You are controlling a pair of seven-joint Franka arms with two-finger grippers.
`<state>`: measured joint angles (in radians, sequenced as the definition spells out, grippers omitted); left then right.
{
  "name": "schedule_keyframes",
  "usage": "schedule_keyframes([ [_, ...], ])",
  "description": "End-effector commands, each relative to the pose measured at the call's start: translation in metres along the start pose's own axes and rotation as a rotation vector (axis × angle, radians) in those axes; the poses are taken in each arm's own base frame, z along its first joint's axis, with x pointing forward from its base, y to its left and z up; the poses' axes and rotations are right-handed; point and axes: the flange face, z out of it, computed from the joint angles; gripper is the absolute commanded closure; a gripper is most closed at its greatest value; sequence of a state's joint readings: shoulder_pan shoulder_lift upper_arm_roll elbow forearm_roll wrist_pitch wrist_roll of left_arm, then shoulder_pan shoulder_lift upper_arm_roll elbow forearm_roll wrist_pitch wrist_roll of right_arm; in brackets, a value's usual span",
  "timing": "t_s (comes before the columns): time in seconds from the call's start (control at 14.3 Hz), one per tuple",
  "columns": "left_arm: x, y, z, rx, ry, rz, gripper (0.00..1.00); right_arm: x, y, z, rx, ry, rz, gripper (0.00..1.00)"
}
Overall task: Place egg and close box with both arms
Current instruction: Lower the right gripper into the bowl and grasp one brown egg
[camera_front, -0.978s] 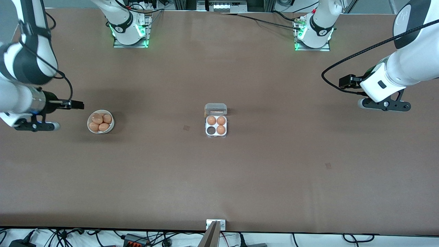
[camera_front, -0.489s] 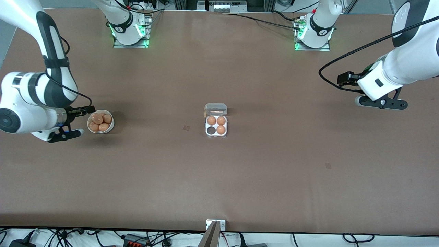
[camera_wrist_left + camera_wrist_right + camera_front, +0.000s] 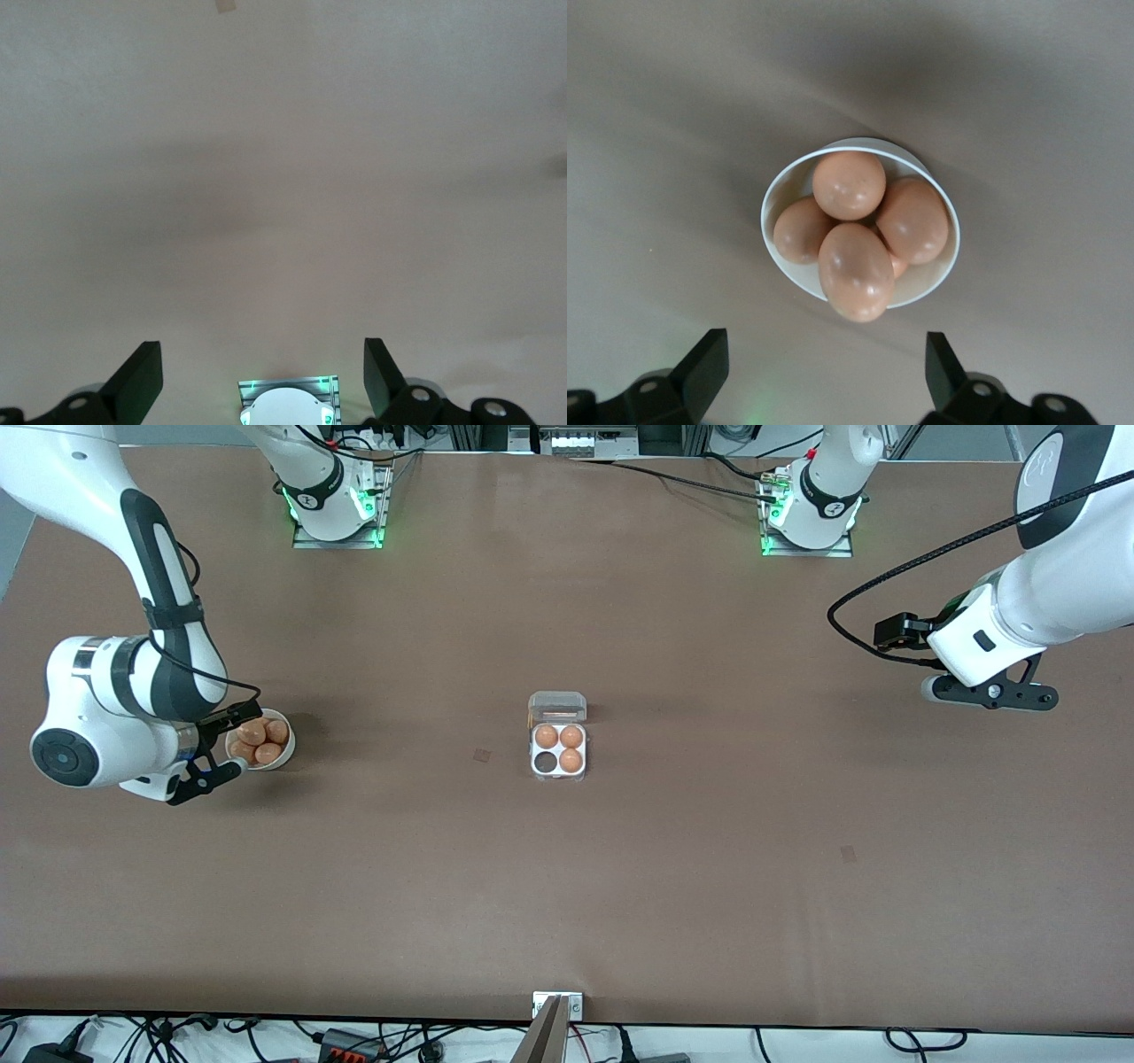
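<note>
Brown eggs sit beside the box's vacant well (image 3: pixel 545 762).

white jointed arms (image 3: pixel 133 682) with black bands, black cables, green-lit bases.

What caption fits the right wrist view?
Open right gripper hovers above the white bowl holding a pile of brown eggs.

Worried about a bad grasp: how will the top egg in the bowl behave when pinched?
The top egg looks smooth and glossy, so it may slip. It rests on the other eggs in the bowl, so it could roll. The open right tool hangs above it; the left tool waits.
</note>
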<state>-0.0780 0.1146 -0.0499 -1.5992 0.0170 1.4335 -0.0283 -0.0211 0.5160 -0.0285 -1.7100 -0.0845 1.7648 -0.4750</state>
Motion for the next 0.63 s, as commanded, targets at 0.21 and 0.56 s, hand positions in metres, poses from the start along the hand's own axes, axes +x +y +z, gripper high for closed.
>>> schedule_keyframes([
  [0.21,0.003,-0.005,-0.003,0.003,0.001,0.012,0.00,0.016,0.003,0.022,-0.014,-0.004,-0.033,0.16],
  [0.56,0.003,-0.012,-0.001,0.000,-0.004,0.008,0.00,0.021,0.003,0.035,-0.006,-0.022,-0.036,0.28],
])
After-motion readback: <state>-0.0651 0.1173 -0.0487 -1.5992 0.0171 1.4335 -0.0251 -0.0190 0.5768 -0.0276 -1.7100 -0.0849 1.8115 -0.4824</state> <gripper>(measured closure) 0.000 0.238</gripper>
